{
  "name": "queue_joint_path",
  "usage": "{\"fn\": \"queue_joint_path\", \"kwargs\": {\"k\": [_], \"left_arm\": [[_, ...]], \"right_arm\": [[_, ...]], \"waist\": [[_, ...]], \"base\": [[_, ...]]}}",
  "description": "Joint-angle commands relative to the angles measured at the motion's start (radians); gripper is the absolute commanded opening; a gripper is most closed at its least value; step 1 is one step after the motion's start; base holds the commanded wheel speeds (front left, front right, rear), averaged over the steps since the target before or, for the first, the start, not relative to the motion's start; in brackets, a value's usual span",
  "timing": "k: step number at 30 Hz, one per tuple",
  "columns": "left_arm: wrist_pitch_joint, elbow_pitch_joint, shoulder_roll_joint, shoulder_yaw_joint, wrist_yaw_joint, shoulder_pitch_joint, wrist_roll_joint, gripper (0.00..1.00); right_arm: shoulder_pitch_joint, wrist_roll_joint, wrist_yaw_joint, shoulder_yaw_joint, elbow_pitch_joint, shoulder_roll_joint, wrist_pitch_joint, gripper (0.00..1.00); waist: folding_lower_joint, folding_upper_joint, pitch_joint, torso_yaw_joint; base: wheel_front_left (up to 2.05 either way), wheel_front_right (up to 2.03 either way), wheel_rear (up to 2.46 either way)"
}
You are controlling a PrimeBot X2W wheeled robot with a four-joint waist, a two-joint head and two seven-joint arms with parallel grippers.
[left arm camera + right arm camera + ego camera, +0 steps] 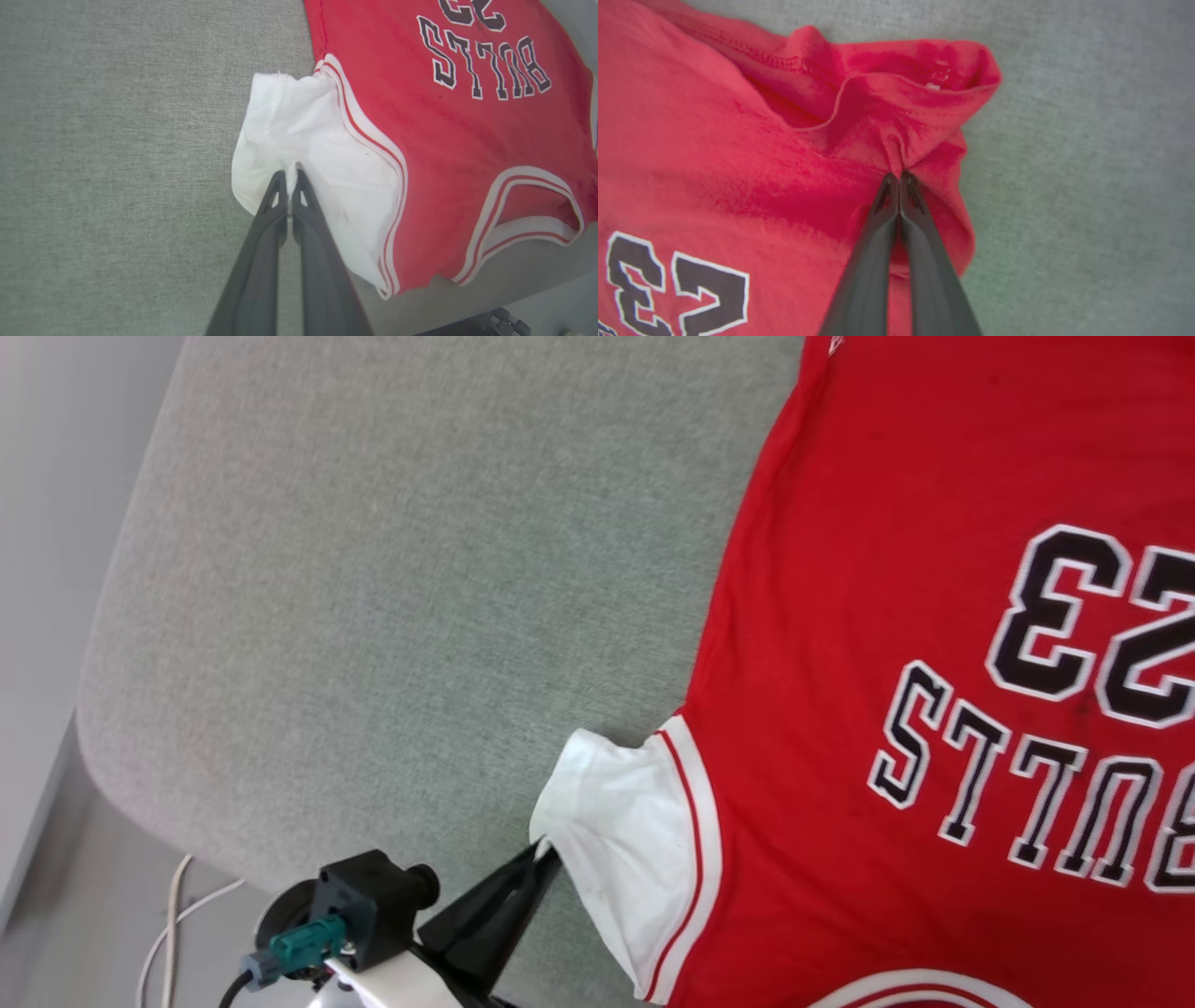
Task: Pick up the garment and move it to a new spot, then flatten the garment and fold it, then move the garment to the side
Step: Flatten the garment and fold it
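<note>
The garment (887, 644) is a red jersey T-shirt with black, white-outlined lettering, spread front-up on a grey-green cushioned surface (392, 597). Its white sleeve (621, 821) with red-striped trim lies at the lower middle of the head view. My left gripper (540, 847) is shut on the outer edge of that sleeve; the left wrist view shows the garment (444, 121) and the white cloth pinched between my left gripper's (290, 173) tips. In the right wrist view my right gripper (899, 176) is shut on a bunched fold of the garment (738, 163) near its rumpled red hem corner.
The cushioned surface ends in a rounded corner (103, 747) at the left. A pale floor (47, 476) lies beyond it. White cables (173, 915) run below that corner. The grey surface (1087, 163) stretches on past the hem corner.
</note>
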State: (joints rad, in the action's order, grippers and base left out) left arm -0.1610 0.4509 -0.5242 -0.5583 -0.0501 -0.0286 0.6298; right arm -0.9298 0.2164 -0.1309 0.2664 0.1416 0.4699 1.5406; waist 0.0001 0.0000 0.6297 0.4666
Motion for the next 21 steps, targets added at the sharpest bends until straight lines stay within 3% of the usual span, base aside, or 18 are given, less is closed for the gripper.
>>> {"fn": "queue_joint_path", "kwargs": {"k": [1,10,21], "left_arm": [[0.000,-0.008,-0.011,0.010,-0.009,-0.005,-0.004,0.00],[-0.002,-0.044,-0.036,0.040,-0.034,0.034,0.017,0.00],[0.017,-0.094,-0.058,0.097,-0.071,0.097,0.068,0.00]], "right_arm": [[0.062,0.010,0.000,0.002,0.020,-0.009,0.002,0.00],[0.264,0.103,0.000,-0.014,-0.005,-0.023,-0.062,0.00],[0.559,0.267,0.000,-0.032,-0.123,-0.057,-0.154,0.00]], "waist": [[-0.0001,0.0000,-0.048,-0.042],[-0.0001,0.0000,-0.189,-0.157],[-0.0001,0.0000,-0.348,-0.285]], "base": [[0.00,0.00,0.00],[0.00,0.00,0.00],[0.00,0.00,0.00]]}}
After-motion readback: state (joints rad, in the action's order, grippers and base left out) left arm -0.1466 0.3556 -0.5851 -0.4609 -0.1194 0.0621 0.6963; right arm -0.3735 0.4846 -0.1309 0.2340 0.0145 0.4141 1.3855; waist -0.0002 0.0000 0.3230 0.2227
